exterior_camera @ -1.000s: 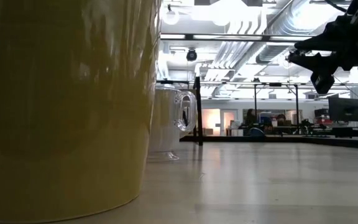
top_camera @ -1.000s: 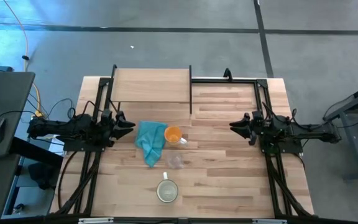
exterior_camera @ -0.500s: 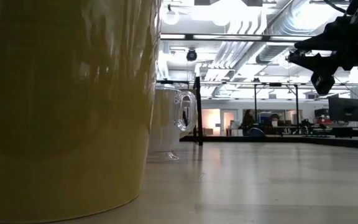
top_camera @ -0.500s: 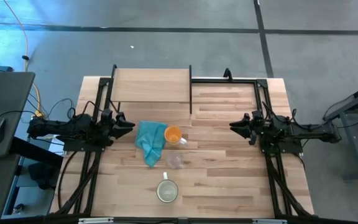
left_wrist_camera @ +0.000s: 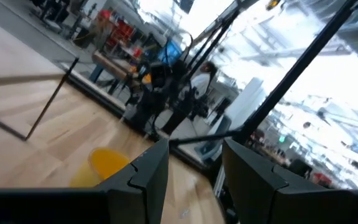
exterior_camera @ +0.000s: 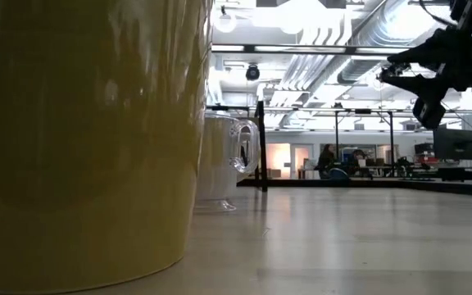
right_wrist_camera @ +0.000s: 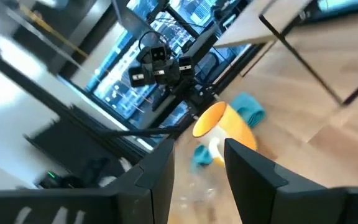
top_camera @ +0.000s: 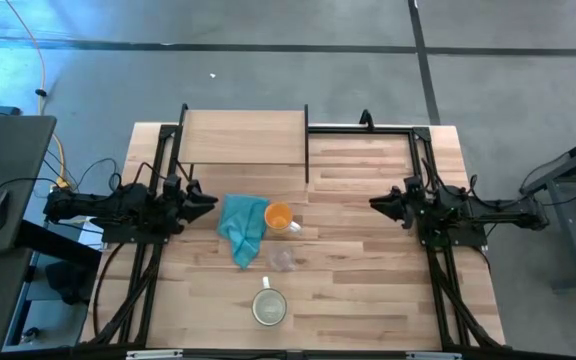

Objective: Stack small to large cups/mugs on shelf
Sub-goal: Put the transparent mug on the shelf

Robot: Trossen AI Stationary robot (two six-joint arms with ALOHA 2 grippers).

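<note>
While glossy, the round orange mug [top_camera: 279, 216] touches crumpled teal cloth [top_camera: 242, 226].

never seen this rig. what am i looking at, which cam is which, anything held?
Two robot arms work at a plank table. The high view looks straight down. The low view sits at table height, right behind the mustard-yellow mug. Each wrist view looks out past that arm's own fingers.

From above, the left tool is at the table's left and the right tool at its right. Both are open and hold nothing.

Between them lie a teal cloth, an orange mug and a small clear glass cup. The pale raised shelf stands at the back.
</note>
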